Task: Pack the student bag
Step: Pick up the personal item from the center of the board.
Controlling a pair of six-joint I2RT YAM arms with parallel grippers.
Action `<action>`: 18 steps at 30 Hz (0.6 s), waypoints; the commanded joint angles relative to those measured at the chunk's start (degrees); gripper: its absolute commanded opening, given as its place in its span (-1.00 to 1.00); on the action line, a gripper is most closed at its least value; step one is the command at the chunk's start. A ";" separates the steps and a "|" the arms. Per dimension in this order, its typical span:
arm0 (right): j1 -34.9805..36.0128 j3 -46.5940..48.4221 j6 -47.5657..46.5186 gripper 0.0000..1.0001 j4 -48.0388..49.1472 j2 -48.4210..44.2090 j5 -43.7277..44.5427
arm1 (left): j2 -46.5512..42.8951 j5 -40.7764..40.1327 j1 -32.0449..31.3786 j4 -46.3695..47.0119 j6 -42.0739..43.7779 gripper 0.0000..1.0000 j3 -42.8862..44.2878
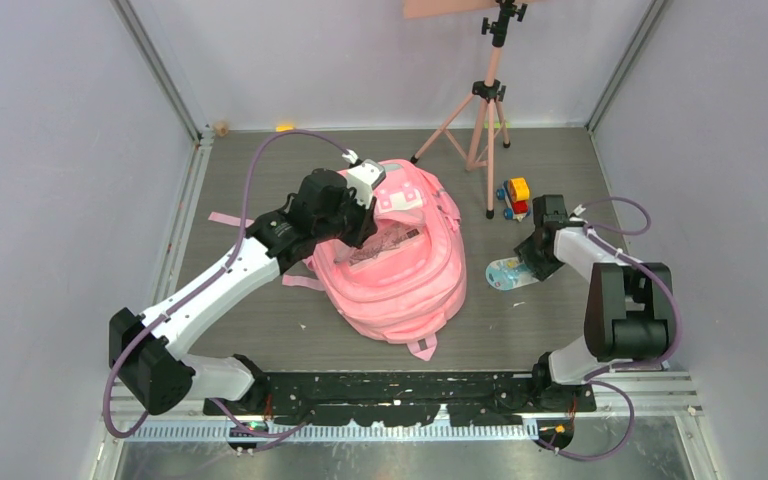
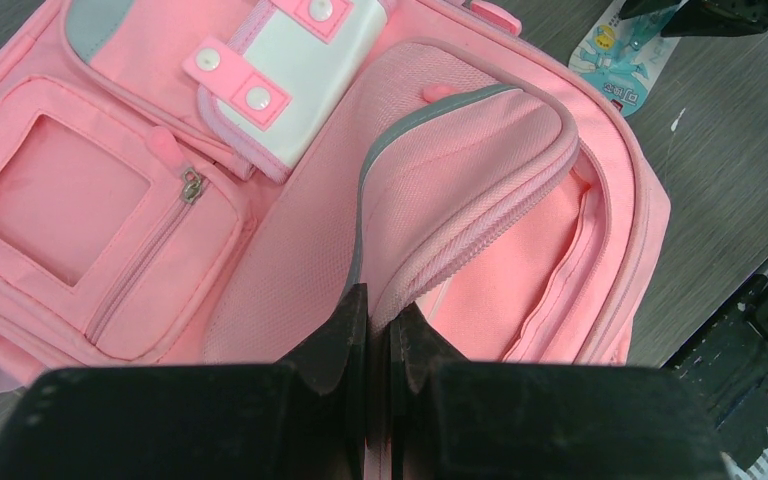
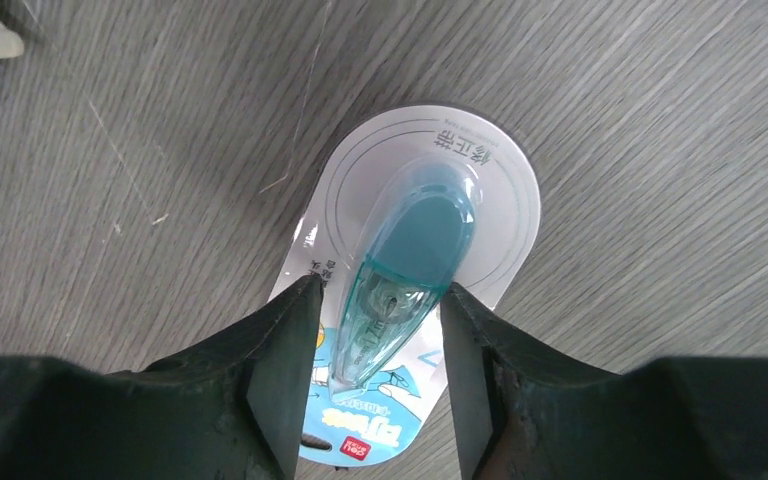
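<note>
Student bag (image 1: 400,275) is seen lying at the centre of the table (image 1: 290,335), with its main compartment unzipped. The mouth is held apart by the left claw (image 2: 378,322), which is closed on the pink edge of the flap at the bottom of the left wrist view. Only part of the interior is shown, so what has been packed cannot be fully told.

The right claw (image 3: 380,300) is positioned over a correction tape pack (image 3: 430,165) lying on the table to the right of the bag. Its jaws stand apart on either side of the blister, with a gap seen on one side, so no firm grip is shown. A toy car (image 1: 513,197) is also seen on the table, above the pack.

Packing is judged to be partly done at most. The pack is yet to be lifted and placed inside, the toy probably follows, and the zip is yet to be closed.
</note>
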 commanded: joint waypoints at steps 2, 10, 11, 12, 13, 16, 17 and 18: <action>-0.22 1.92 -2.38 -0.02 -1.29 2.79 2.69 | -3.21 -1.44 0.90 3.74 -0.09 -1.00 1.10; -0.22 1.51 -3.00 -0.68 -0.57 1.93 1.41 | -4.25 0.26 0.88 4.91 0.08 -1.00 0.49; -0.22 1.82 -3.25 -0.78 -1.16 0.45 2.36 | -4.42 0.67 0.90 5.08 0.13 -1.00 0.42; -0.22 2.05 -4.09 -0.83 -1.54 -0.27 2.88 | -4.53 1.01 0.90 5.21 0.11 -1.00 0.35; -0.22 2.86 -4.68 -0.94 -2.52 -1.96 4.17 | -4.61 1.37 0.90 5.42 0.09 -1.00 0.31; -0.22 5.37 -7.98 -0.99 -5.02 -5.15 6.27 | -4.89 2.19 0.86 5.75 0.00 -1.00 0.14; -0.22 5.93 -8.64 -0.99 -6.58 -6.61 6.69 | -4.89 2.36 0.90 5.76 -0.13 -1.00 0.13; -0.22 6.95 -9.79 -0.99 -7.45 -7.41 6.76 | -4.92 2.34 0.90 5.84 -0.17 -1.00 0.13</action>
